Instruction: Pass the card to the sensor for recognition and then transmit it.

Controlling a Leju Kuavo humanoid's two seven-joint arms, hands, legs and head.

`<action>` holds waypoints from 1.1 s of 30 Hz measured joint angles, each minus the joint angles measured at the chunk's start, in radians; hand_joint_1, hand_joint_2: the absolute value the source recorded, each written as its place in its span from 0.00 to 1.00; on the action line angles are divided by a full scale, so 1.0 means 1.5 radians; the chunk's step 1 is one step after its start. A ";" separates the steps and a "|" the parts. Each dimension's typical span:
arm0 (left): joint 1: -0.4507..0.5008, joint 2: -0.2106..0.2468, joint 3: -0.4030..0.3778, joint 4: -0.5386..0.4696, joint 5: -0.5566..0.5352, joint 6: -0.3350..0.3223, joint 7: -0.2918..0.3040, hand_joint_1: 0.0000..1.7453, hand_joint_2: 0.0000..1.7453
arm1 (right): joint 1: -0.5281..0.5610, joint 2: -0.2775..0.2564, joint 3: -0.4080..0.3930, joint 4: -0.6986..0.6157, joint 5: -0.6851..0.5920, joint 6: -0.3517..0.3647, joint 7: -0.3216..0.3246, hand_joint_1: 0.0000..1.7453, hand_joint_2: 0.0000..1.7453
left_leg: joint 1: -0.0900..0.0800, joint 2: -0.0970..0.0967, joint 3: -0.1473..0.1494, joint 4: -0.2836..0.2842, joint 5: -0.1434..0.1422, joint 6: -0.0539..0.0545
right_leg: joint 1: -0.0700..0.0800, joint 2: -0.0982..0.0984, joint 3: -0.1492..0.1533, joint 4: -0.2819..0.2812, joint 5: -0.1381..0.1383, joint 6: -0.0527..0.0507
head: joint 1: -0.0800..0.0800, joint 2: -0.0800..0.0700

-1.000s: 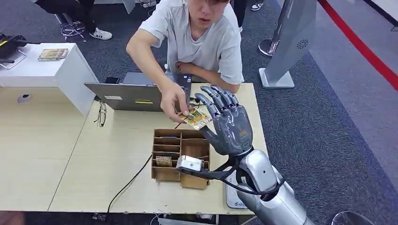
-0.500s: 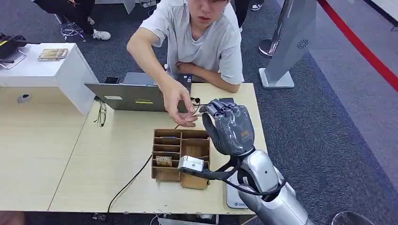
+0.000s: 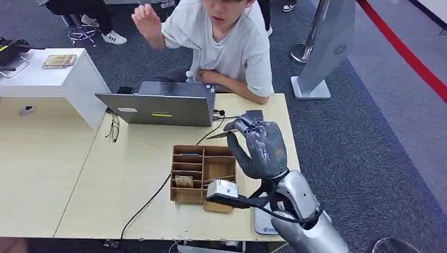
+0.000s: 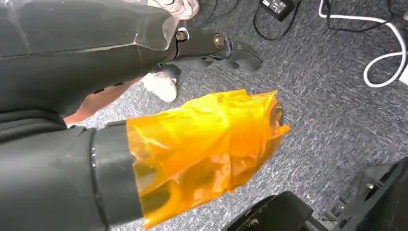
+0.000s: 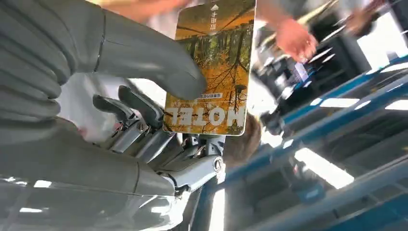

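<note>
Card (image 5: pixel 211 72), printed HOTEL, sits pinched between the thumb and fingers (image 5: pixel 144 57) of the right hand (image 3: pixel 258 147), raised above the worktop (image 3: pixel 105 174) behind the cardboard organiser (image 3: pixel 203 174). Thin hold at one edge: a tilt could slip it out before the sensor reads it.

bare tabletop (image 3: pixel 121 174) left of cardboard organizer (image 3: pixel 203 176); laptop (image 3: pixel 158 108) blocks behind

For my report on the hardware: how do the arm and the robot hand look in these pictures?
The right arm is silver and rounded, with black cables looping at the wrist. Its robot hand is dark grey metal with a small orange marking on the back. In the wrist view its thumb is thick and grey.
</note>
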 joint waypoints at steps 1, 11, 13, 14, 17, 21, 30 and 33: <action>0.000 0.000 -0.002 0.000 0.003 0.000 0.001 0.00 0.00 | 0.005 0.000 -0.003 -0.007 -0.032 0.011 -0.012 1.00 1.00 | 0.000 0.000 0.000 0.000 0.000 0.000 | 0.000 0.000 0.000 0.000 0.000 0.000 | 0.000 0.000; 0.002 0.006 -0.004 0.000 0.021 0.006 -0.002 0.00 0.00 | 0.075 -0.001 -0.052 -0.055 -0.380 0.163 -0.124 1.00 1.00 | 0.000 0.000 0.000 0.000 0.000 0.000 | 0.000 0.000 0.000 0.000 0.000 0.000 | 0.000 0.000; 0.001 0.007 -0.004 0.000 0.023 0.008 -0.007 0.00 0.00 | 0.092 -0.001 -0.067 -0.056 -0.440 0.199 -0.140 1.00 1.00 | 0.000 0.000 0.000 0.000 0.000 0.000 | 0.000 0.000 0.000 0.000 0.000 0.000 | 0.000 0.000; 0.001 0.008 -0.005 0.000 0.024 0.009 -0.008 0.00 0.00 | 0.100 -0.001 -0.074 -0.056 -0.465 0.214 -0.145 1.00 1.00 | 0.000 0.000 0.000 0.000 0.000 0.000 | 0.000 0.000 0.000 0.000 0.000 0.000 | 0.000 0.000; -0.003 0.010 -0.006 0.005 0.028 0.011 -0.013 0.00 0.00 | 0.123 -0.002 -0.091 -0.055 -0.548 0.268 -0.152 1.00 1.00 | 0.000 0.000 0.000 0.000 0.000 0.000 | 0.000 0.000 0.000 0.000 0.000 0.000 | 0.000 0.000; -0.010 0.014 -0.012 0.019 0.039 0.021 -0.022 0.00 0.00 | 0.151 -0.006 -0.113 -0.047 -0.647 0.338 -0.148 1.00 1.00 | 0.000 0.000 0.000 0.000 0.000 0.000 | 0.000 0.000 0.000 0.000 0.000 0.000 | 0.000 0.000; -0.029 0.026 -0.040 0.062 0.075 0.049 -0.037 0.00 0.00 | 0.195 -0.029 -0.142 -0.005 -0.774 0.436 -0.115 1.00 1.00 | 0.000 0.000 0.000 0.000 0.000 0.000 | 0.000 0.000 0.000 0.000 0.000 0.000 | 0.000 0.000; -0.037 0.030 -0.052 0.078 0.088 0.057 -0.042 0.00 0.00 | 0.205 -0.035 -0.144 0.008 -0.808 0.462 -0.110 1.00 1.00 | 0.000 0.000 0.000 0.000 0.000 0.000 | 0.000 0.000 0.000 0.000 0.000 0.000 | 0.000 0.000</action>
